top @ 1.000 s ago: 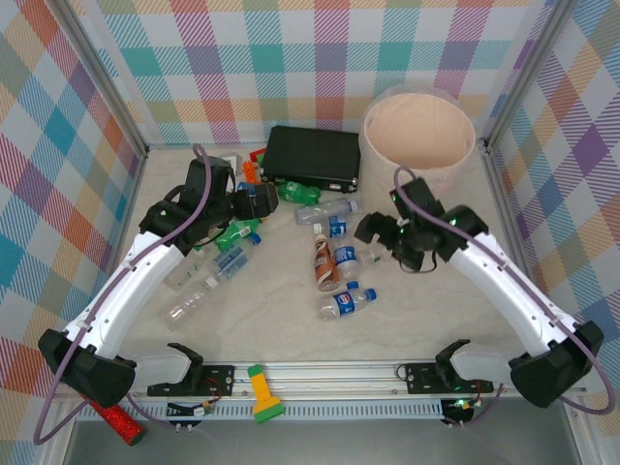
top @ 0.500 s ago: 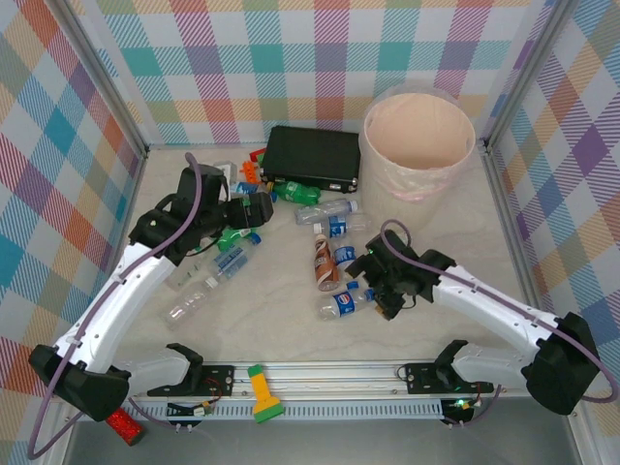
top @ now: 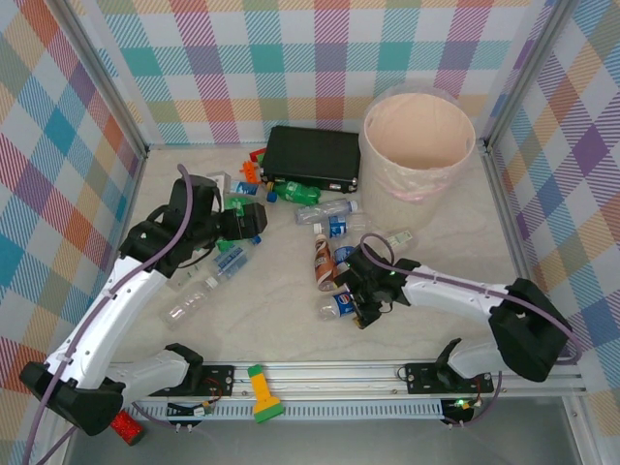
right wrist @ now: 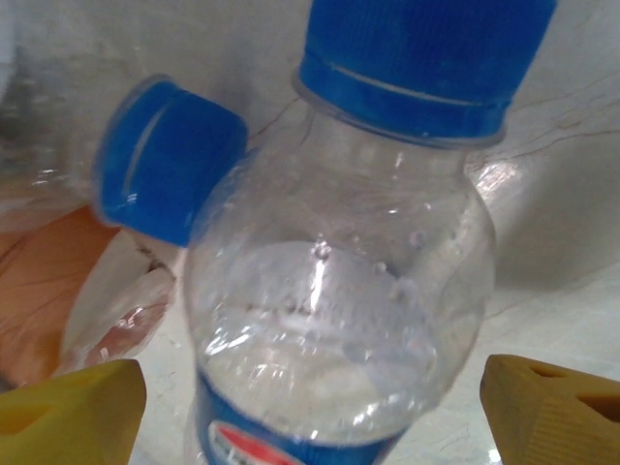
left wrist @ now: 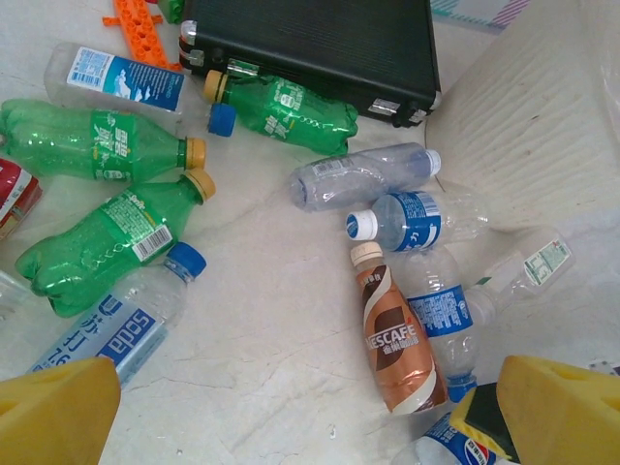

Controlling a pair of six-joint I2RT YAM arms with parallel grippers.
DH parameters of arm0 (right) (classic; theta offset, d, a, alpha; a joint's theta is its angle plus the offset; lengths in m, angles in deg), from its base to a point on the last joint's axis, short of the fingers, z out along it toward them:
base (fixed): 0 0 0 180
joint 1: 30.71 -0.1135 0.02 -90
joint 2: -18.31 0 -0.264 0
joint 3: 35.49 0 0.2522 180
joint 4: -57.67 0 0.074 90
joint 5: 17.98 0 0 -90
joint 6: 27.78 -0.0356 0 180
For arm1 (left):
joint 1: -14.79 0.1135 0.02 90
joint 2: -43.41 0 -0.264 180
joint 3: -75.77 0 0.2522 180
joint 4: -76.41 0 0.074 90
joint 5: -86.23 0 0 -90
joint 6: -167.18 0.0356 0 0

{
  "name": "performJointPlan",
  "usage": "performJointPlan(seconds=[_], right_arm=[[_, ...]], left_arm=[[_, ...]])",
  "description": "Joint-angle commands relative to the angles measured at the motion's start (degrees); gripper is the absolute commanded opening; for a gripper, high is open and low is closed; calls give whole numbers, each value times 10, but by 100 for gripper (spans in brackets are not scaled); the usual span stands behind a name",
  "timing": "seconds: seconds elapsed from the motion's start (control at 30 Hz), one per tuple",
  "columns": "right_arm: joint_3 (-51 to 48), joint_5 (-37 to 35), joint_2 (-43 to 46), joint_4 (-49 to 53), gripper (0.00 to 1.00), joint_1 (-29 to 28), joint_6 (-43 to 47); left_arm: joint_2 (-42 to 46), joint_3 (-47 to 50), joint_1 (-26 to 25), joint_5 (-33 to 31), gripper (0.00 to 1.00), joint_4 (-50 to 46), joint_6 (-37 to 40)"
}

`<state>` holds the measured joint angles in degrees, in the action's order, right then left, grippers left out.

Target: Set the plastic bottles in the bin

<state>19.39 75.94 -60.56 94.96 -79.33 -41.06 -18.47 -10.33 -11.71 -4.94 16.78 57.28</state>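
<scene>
Several plastic bottles lie scattered mid-table: green ones (left wrist: 107, 237), clear blue-labelled ones (left wrist: 417, 218) and a brown-labelled one (left wrist: 392, 334). My right gripper (top: 360, 302) is low over the cap end of a clear blue-capped bottle (top: 336, 307). In the right wrist view that bottle (right wrist: 339, 291) lies between the yellow fingertips (right wrist: 68, 407), and my right gripper (right wrist: 310, 407) is open around it. My left gripper (top: 250, 221) hovers over the green bottles; in its wrist view it (left wrist: 305, 417) stands open with nothing between its fingers. The bin (top: 387, 174) stands at the back right.
A flat black case (top: 312, 157) lies left of the bin, with orange toy pieces (left wrist: 136, 19) beside it. A yellow-green flashlight (top: 260, 392) and a red cylinder (top: 121, 424) rest by the front rail. Checkered walls enclose the table.
My right arm swung from near the bin down and left onto the blue-capped bottle, and its jaws have narrowed a little. The left arm shifted slightly left.
</scene>
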Motion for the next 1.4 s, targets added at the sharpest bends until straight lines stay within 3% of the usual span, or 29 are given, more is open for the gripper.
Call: performJointPlan(seconds=[0.0, 0.4, 0.63, 0.97, 1.17, 1.37], right_arm=[[0, 9, -18, -19, 86, -7, -33], [-4, -12, -62, -32, 75, -10, -33], [16, -56, -33, 55, 59, -11, 8], [116, -141, 65, 254, 53, -13, 140], [240, -203, 118, 375, 51, -13, 264], [473, -295, 75, 509, 52, -7, 435]], left_arm=[[17, 3, -2, -8, 99, -15, 12], [25, 6, -2, -21, 99, -20, 15], [19, 2, -1, -23, 100, -20, 17], [6, -6, -2, -20, 100, -6, 17], [-13, -25, -2, -17, 100, 5, 21], [-34, -40, -2, -13, 99, 19, 22]])
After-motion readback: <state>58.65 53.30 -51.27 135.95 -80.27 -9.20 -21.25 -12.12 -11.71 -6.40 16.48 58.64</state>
